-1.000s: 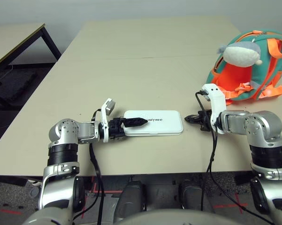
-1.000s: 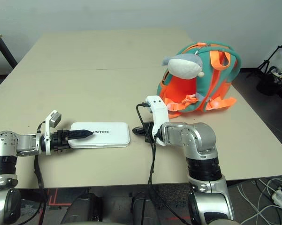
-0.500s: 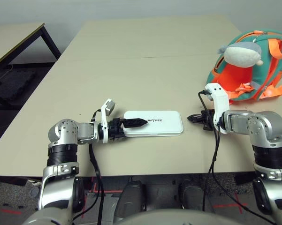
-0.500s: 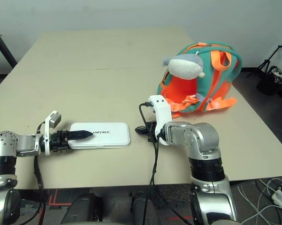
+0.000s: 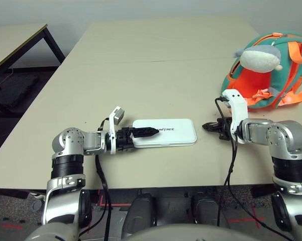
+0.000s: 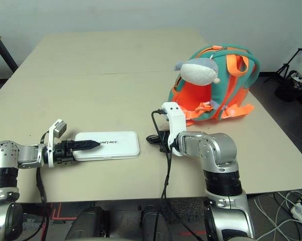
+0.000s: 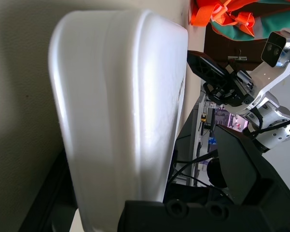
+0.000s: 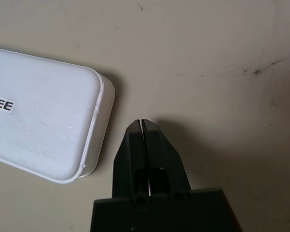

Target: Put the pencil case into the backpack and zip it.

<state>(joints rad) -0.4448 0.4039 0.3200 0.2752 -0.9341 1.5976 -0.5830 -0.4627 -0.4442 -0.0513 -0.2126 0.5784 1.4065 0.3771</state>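
While the left pincer (image 5: 143,131) clamps the pencil case (image 5: 166,131) flat on the table (image 5: 140,65), lift level; the right pincer (image 8: 142,126), pressed together, waits beside it, backpack (image 5: 271,70) beyond.

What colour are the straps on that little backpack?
Orange, against the rounded teal-green backpack; the straps show best in the right eye view.

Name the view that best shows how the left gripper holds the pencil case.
Left eye view: the left gripper is shut on the end of the pencil case, one finger lying across its top. The left wrist view shows the case's side close up; the right wrist view shows its far corner.
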